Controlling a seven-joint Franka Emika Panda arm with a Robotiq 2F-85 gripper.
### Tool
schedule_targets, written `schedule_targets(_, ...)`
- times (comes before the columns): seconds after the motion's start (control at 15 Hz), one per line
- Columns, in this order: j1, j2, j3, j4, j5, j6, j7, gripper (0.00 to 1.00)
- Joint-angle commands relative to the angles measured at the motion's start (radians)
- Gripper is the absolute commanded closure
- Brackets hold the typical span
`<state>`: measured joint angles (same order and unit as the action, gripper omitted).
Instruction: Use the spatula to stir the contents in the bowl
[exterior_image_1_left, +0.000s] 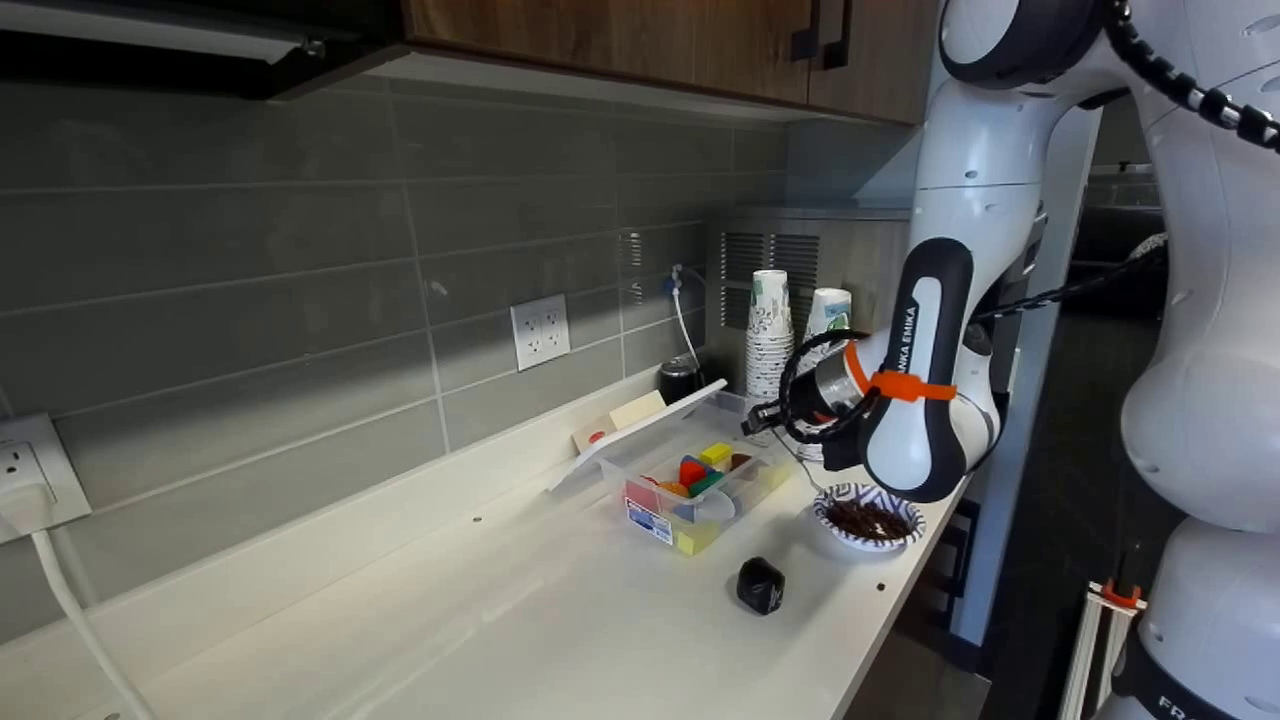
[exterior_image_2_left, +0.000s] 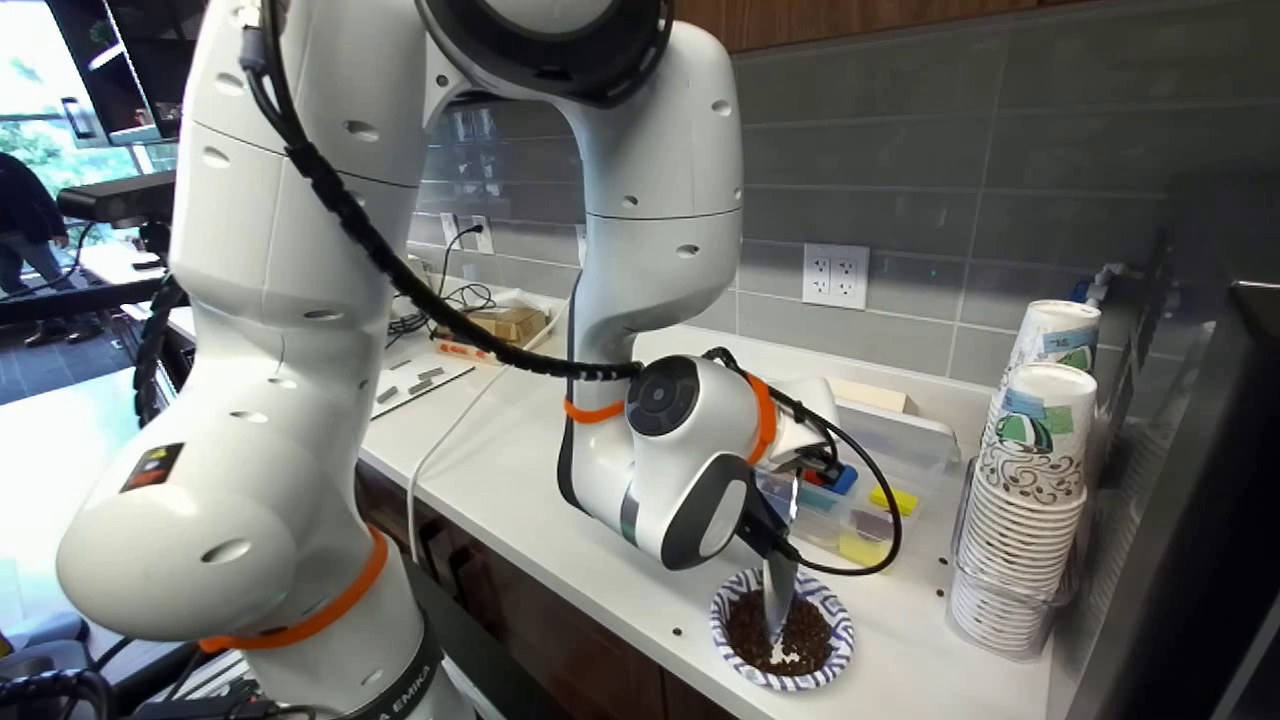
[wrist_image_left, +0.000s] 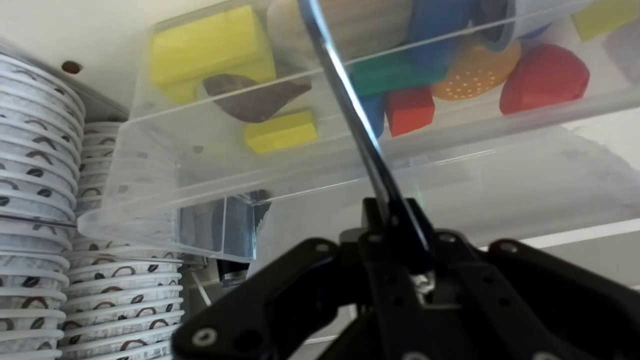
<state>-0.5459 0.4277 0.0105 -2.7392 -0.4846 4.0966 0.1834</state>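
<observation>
The bowl (exterior_image_1_left: 868, 546) is white with a purple-blue pattern and holds dark brown bits (exterior_image_1_left: 866, 519). It stands near the counter's front edge and also shows in an exterior view (exterior_image_2_left: 838, 655). My gripper (exterior_image_1_left: 758, 418) is shut on the handle of a silver metal spatula (exterior_image_2_left: 779, 595), above and behind the bowl. The spatula slants down and its lower end rests in the brown bits. In the wrist view, the handle (wrist_image_left: 345, 90) runs up from between the fingertips (wrist_image_left: 397, 212); the bowl is out of that view.
A clear tub (exterior_image_1_left: 655, 525) of coloured pieces stands beside the bowl, below the gripper, its lid (exterior_image_1_left: 640, 430) tilted against the wall side. Stacks of paper cups (exterior_image_2_left: 1025, 510) stand close by. A small black object (exterior_image_1_left: 761, 586) lies on the counter (exterior_image_1_left: 520, 620) near the bowl.
</observation>
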Motion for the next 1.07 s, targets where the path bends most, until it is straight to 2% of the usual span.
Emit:
schedule_targets(0.0, 0.084, 0.023, -0.059, 0.016, 0.071, 0.035, -0.015, 0.54)
schedule_targets(0.4, 0.128, 0.029, -0.094, 0.022, 0.108, 0.03, -0.02, 0.08)
schedule_targets(0.47, 0.131, 0.028, -0.095, 0.024, 0.112, 0.029, -0.02, 0.04)
schedule_targets(0.53, 0.133, 0.025, -0.097, 0.024, 0.115, 0.027, -0.02, 0.0)
schedule_targets(1.0, 0.15, 0.019, -0.106, 0.033, 0.141, 0.012, -0.019, 0.01)
